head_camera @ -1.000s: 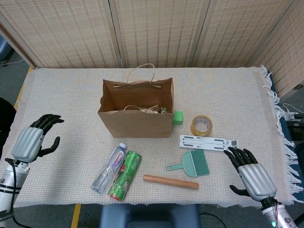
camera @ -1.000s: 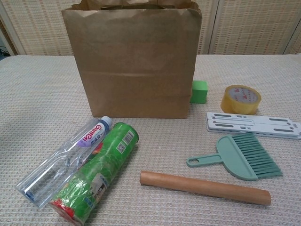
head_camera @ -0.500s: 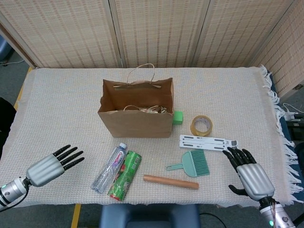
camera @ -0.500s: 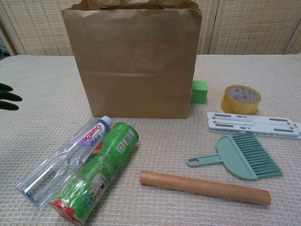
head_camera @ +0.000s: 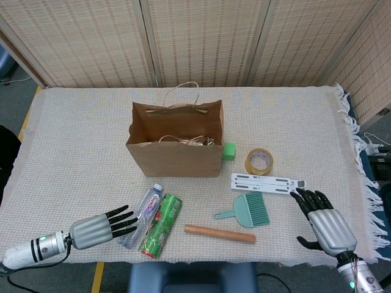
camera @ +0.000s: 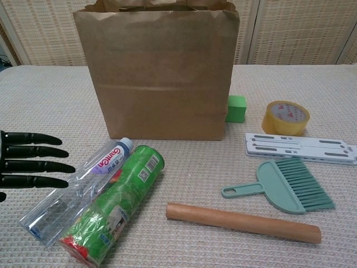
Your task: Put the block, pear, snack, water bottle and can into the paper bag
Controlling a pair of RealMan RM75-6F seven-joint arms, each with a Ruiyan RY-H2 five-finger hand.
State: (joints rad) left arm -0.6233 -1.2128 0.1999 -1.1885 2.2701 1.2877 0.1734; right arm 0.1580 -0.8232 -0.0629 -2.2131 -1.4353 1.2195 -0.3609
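The brown paper bag [head_camera: 176, 141] [camera: 162, 72] stands open at the table's middle, with something pale inside. A green block [head_camera: 228, 151] [camera: 236, 108] sits against its right side. In front, a clear water bottle [head_camera: 141, 215] [camera: 78, 190] and a green can [head_camera: 161, 225] [camera: 114, 206] lie side by side. My left hand [head_camera: 101, 226] [camera: 28, 166] is open, fingers straight, its fingertips just left of the bottle. My right hand [head_camera: 322, 223] is open at the front right, apart from everything. I see no pear or snack on the table.
A tape roll [head_camera: 259, 161] [camera: 285, 118], a white slotted bar [head_camera: 267, 182] [camera: 301, 147], a green hand brush [head_camera: 247, 210] [camera: 290, 187] and a wooden rod [head_camera: 220, 233] [camera: 242, 221] lie right of the bag. Screens stand behind the table.
My left hand has swung from the table's left edge down and rightward, now reaching flat toward the bottle. My right hand has barely shifted.
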